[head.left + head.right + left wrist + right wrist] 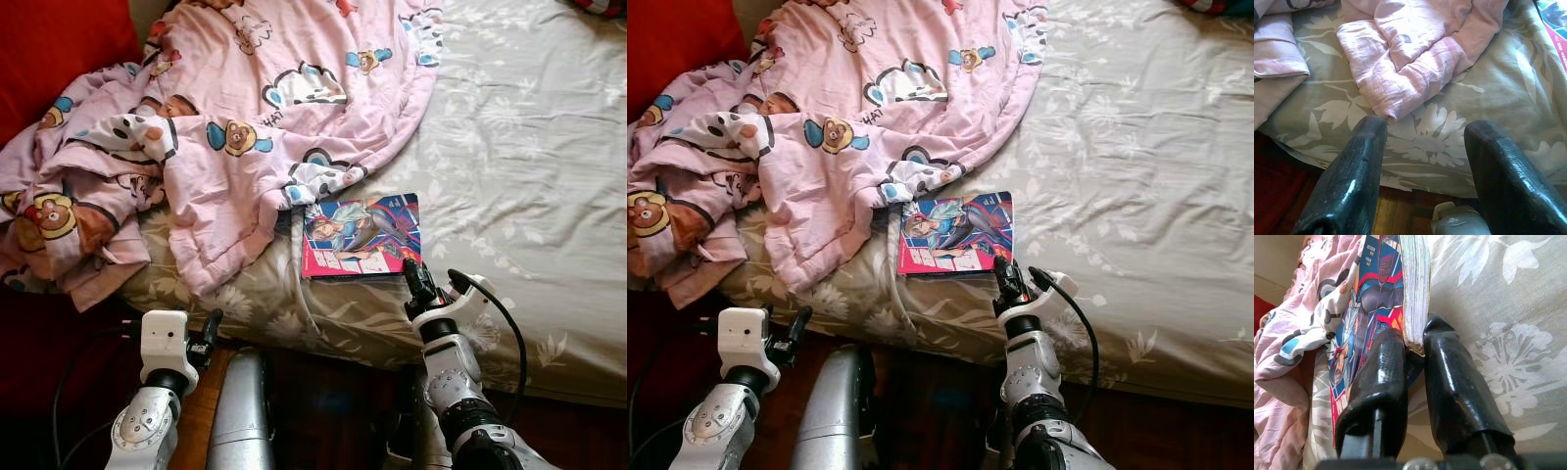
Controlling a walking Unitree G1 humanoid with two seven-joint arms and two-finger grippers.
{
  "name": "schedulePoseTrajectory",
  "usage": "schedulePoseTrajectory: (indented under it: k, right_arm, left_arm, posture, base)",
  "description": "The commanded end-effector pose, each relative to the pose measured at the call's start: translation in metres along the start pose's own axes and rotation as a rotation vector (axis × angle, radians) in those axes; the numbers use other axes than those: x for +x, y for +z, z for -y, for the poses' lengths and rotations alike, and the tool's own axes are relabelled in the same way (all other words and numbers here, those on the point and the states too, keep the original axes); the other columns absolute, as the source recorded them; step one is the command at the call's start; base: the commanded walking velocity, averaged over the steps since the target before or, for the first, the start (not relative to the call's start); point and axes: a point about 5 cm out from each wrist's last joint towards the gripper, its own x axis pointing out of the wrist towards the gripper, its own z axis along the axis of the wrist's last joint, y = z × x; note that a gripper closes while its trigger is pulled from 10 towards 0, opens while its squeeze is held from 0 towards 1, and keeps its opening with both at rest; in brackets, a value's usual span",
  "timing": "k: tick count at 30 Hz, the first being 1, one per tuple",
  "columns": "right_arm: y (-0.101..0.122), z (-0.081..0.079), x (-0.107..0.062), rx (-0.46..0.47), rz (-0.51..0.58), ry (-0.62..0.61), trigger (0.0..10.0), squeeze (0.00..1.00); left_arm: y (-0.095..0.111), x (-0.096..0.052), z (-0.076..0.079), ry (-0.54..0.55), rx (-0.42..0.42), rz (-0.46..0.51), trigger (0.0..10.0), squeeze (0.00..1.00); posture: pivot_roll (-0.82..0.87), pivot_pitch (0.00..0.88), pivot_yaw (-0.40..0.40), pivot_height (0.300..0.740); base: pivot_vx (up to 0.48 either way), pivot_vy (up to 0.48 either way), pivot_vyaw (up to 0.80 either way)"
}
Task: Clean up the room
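Left eye view. You have a bed [549,147] with a grey, leaf-patterned sheet. A pink blanket [265,108] printed with bears is heaped over the bed's left part and spills over its near edge. A red cushion [59,49] sits at the far left corner. A book [361,235] with a bright illustrated cover lies flat on the sheet close to the near edge, its left side just beside the blanket's hem. Your right hand [421,279] is at the book's near right corner. Your left hand [201,338] hangs below the near edge of the bed, over the wooden floor [323,392], well apart from the book.

Right eye view. Same items, same layout: the book near the bed's near edge, your right hand at its near right corner.

Left wrist view. Your left hand's two fingers [1352,181] are spread wide with nothing between them. Beyond them you see the sheet at the bed's near edge and a fold of the pink blanket.

Right wrist view. Your right hand's fingers [1378,387] are pinching the book's corner: one finger lies on the cover, the other under the page edges against the sheet.
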Motion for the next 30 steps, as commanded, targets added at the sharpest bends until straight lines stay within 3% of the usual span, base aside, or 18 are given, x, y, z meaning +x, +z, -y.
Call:
schedulePoseTrajectory:
  k: [1, 21, 22, 23, 24, 25, 30]
  right_arm:
    - [-0.003, 0.009, -0.008, -0.006, -0.001, -0.043, 0.0, 0.0]
    - [-0.003, 0.009, -0.008, -0.006, -0.001, -0.043, 0.0, 0.0]
    - [0.001, 0.008, -0.008, -0.038, 0.013, -0.04, 0.0, 0.0]
    - [0.017, 0.001, -0.003, -0.083, 0.082, -0.026, 10.0, 0.0]
    - [0.037, -0.01, 0.001, -0.102, 0.173, -0.011, 10.0, 0.0]
    - [0.041, -0.011, 0.001, -0.086, 0.196, -0.011, 10.0, 0.0]
    - [0.044, -0.01, 0.002, -0.04, 0.218, -0.019, 10.0, 0.0]
  left_arm:
    - [-0.011, -0.007, -0.004, 0.013, 0.006, -0.044, 10.0, 0.0]
    - [-0.011, -0.007, -0.004, 0.013, 0.006, -0.044, 10.0, 0.0]
    - [-0.011, -0.003, -0.003, 0.016, 0.004, -0.031, 10.0, 0.0]
    - [-0.013, 0.006, -0.005, 0.036, -0.014, -0.02, 10.0, 0.0]
    - [-0.015, 0.015, -0.006, 0.06, -0.037, -0.007, 10.0, 0.0]
    - [-0.014, 0.017, -0.007, 0.062, -0.039, -0.007, 10.0, 0.0]
    - [-0.015, 0.016, -0.007, 0.053, -0.031, -0.011, 10.0, 0.0]
  posture:
    - [0.17, 0.256, 0.021, 0.593]
    - [0.17, 0.256, 0.021, 0.593]
    - [0.17, 0.257, 0.019, 0.593]
    - [0.09, 0.175, -0.02, 0.593]
    - [0.09, 0.182, -0.016, 0.593]
    - [0.09, 0.182, -0.012, 0.593]
    - [0.09, 0.182, -0.002, 0.593]
  base:
    - [0.0, 0.0, 0.0]
    - [0.0, 0.0, 0.0]
    - [0.0, 0.0, 0.0]
    - [0.0, 0.0, 0.0]
    - [0.0, 0.0, 0.0]
    - [0.0, 0.0, 0.0]
    - [0.0, 0.0, 0.0]
